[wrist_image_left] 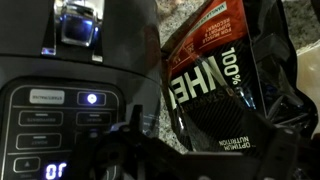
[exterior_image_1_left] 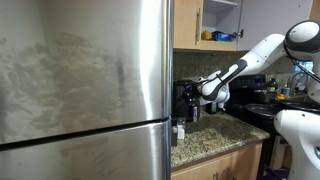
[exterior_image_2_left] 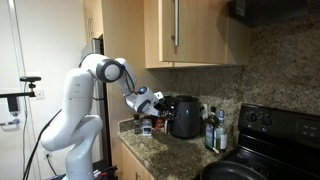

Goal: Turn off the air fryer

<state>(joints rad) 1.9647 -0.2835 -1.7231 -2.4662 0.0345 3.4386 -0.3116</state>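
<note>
The air fryer point(wrist_image_left: 70, 70) fills the left of the wrist view, seen close up. Its glossy black control panel shows a lit round button point(wrist_image_left: 92, 98) and lit digits point(wrist_image_left: 55, 171). My gripper point(wrist_image_left: 190, 152) is a dark blur along the bottom edge, close in front of the panel, and I cannot make out its jaws. In both exterior views the arm reaches to the air fryer point(exterior_image_2_left: 185, 115) on the granite counter, with the gripper point(exterior_image_2_left: 150, 104) at its front. In an exterior view the air fryer point(exterior_image_1_left: 184, 100) is partly hidden by the fridge, with the gripper point(exterior_image_1_left: 203, 96) beside it.
A black protein powder bag point(wrist_image_left: 225, 80) lies right beside the air fryer. A large stainless steel fridge point(exterior_image_1_left: 85, 90) blocks much of an exterior view. Bottles point(exterior_image_2_left: 212, 130) and a black stove point(exterior_image_2_left: 265, 135) stand further along the counter. Wooden cabinets point(exterior_image_2_left: 185, 30) hang above.
</note>
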